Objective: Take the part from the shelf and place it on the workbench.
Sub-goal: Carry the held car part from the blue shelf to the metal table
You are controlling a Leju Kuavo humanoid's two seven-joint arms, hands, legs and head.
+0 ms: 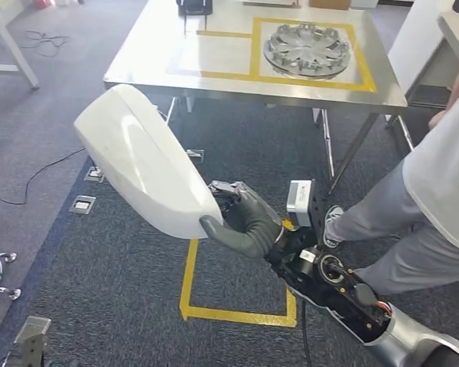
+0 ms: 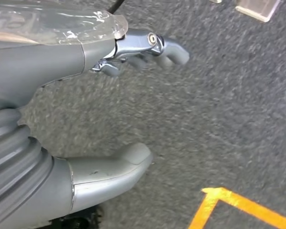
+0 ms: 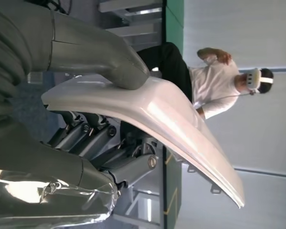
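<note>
Right hand (image 1: 247,222): clamped on one end of the part (image 1: 141,164), thumb over its glossy outer face and the darker fingers (image 3: 98,136) under the inner face, as the right wrist view shows.
Left hand (image 2: 109,105): holds nothing; thumb and fingers apart, hanging over dark carpet near a yellow tape corner (image 2: 213,195).
Part position: carried in the air over the carpet, short of the bench (image 1: 157,53), its free end reaching up toward the bench's near left corner.
Bench: steel top with yellow taped boxes; a round metal disc (image 1: 307,48) already lies in the right box, and the left box looks free.
Person: a person (image 1: 429,199) stands close on the right, foot near the robot's forearm.
Risk, grip: the hold is at one end only, so the long overhang could lever the smooth shell out of the fingers, or let it swing.
Risk, path: the leading end may catch the bench edge if carried in too low; a swing to the right could meet the person.
Part look: white, glossy, long curved shell with a rounded end, thin-walled, small tabs along one edge; probably a body panel, though the wrist view is too oblique to be sure.
</note>
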